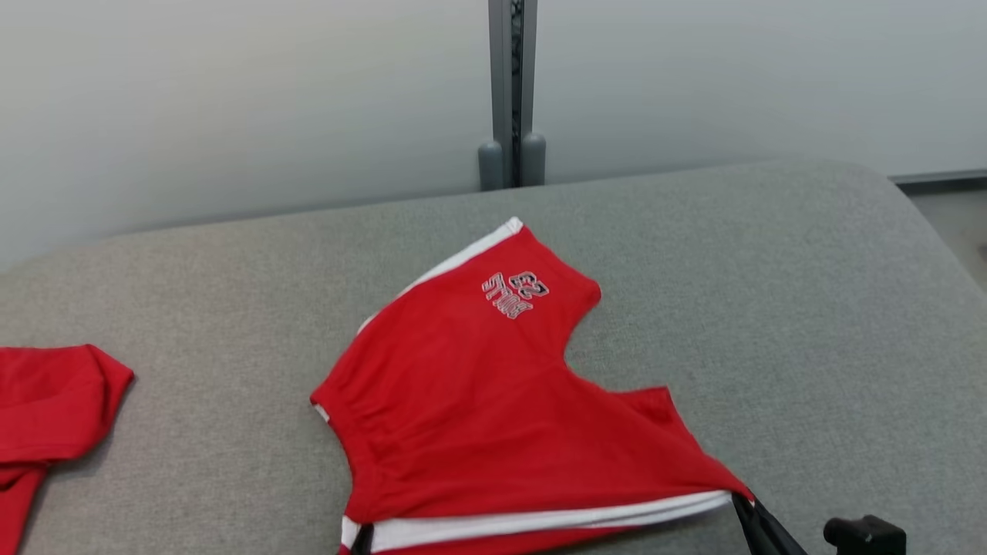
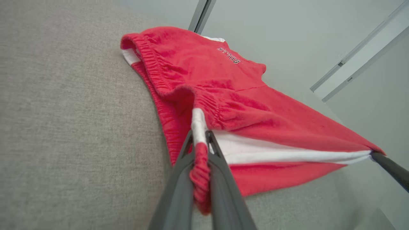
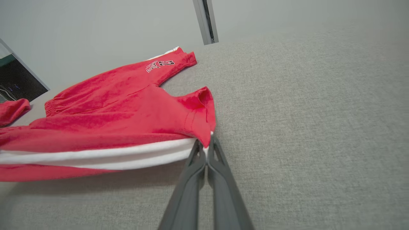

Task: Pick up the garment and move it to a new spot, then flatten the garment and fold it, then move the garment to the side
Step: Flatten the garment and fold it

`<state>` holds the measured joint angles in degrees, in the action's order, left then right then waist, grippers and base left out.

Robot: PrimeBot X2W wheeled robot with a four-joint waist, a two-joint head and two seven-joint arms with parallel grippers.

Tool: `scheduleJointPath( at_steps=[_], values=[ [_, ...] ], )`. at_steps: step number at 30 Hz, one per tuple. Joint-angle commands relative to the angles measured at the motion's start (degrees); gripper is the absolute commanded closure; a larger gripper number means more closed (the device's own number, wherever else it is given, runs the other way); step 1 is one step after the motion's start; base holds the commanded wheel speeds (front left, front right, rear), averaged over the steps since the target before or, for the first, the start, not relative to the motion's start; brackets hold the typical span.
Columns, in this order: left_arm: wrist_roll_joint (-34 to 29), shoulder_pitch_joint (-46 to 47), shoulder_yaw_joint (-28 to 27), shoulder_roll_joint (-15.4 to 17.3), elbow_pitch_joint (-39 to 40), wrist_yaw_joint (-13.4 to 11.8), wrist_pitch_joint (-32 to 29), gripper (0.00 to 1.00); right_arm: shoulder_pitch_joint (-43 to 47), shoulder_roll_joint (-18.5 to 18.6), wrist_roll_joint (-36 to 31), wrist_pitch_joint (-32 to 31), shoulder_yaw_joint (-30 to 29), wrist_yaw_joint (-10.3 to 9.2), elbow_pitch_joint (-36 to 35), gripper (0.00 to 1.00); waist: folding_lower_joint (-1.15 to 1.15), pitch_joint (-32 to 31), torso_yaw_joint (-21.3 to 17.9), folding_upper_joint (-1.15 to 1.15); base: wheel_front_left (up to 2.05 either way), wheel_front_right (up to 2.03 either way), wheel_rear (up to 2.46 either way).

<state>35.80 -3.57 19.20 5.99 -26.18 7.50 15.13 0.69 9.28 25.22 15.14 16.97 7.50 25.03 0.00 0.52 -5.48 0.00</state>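
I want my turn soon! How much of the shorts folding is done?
Not much yet. The red shorts lie mostly spread on the grey cushion. The left hand pinches the waistband, the right hand a leg hem. Folding and moving aside look left.

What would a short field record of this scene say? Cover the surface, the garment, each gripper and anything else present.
surface: grey cloth surface
garment: red shorts, white side stripe, partly spread
left gripper: shut on the waistband end
right gripper: shut on the leg hem corner
other: second red garment, far left
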Motion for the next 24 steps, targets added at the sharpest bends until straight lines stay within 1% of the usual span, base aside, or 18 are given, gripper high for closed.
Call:
scheduleJointPath(
  at_steps=[1, 6, 10, 12, 15, 20, 22, 24],
  values=[
    [-0.22, -2.14, -0.7, 0.21, 1.26, -0.06, 0.02, 1.0, 1.69, 0.81, 0.48, 0.0, -0.62, -0.03, -0.82, 1.0, 0.0, -2.19, 1.08, 0.0, 0.0, 0.0, 0.0],
    [-1.16, -3.61, -1.67, 0.02, 3.86, -0.06, 0.04, 1.0, 1.91, 1.28, 0.91, 0.0, -2.03, -0.03, -2.91, 1.0, 0.0, -2.29, 2.64, 0.0, 0.0, 0.0, 0.0],
    [-0.85, -1.15, -1.73, -0.25, 6.32, -0.06, 0.04, 1.0, -2.67, 2.35, 0.25, 0.0, -2.04, -0.03, -4.1, 1.0, 0.0, -0.75, 4.67, 0.0, 0.0, 0.0, 0.0],
    [-0.18, 0.77, -1.22, -0.6, 7.14, -0.06, 0.05, 1.0, -6.01, 2.86, -0.07, 0.0, -2.34, -0.03, -3.66, 1.0, 0.0, 0.49, 5.92, 0.0, 0.0, 0.0, 0.0],
    [0.83, 4.91, 0.01, -1.15, 7.72, -0.06, 0.03, 1.0, -12.76, 3.27, -1.05, 0.0, -2.58, -0.03, -2.17, 1.0, 0.0, 3.92, 7.89, 0.0, 0.0, 0.0, 0.0],
    [1.75, 13.31, 2.66, -1.87, 6.89, -0.06, 0.01, 1.0, -24.85, 4.06, -1.89, 0.0, -1.89, -0.02, 2.0, 1.0, 0.0, 10.05, 10.78, 0.0, 0.0, 0.0, 0.0],
    [2.57, 16.75, 2.97, -2.21, 6.19, -0.06, 0.02, 1.0, -29.34, 4.55, -2.13, 0.0, -1.46, -0.02, 4.24, 1.0, 0.0, 12.56, 11.87, 0.0, 0.0, 0.0, 0.0],
    [3.86, 19.65, 2.02, -2.46, 5.35, -0.06, 0.02, 1.0, -33.5, 5.02, -2.52, 0.0, -0.46, -0.02, 6.63, 1.0, 0.0, 14.97, 12.84, 0.0, 0.0, 0.0, 0.0]
  ],
)
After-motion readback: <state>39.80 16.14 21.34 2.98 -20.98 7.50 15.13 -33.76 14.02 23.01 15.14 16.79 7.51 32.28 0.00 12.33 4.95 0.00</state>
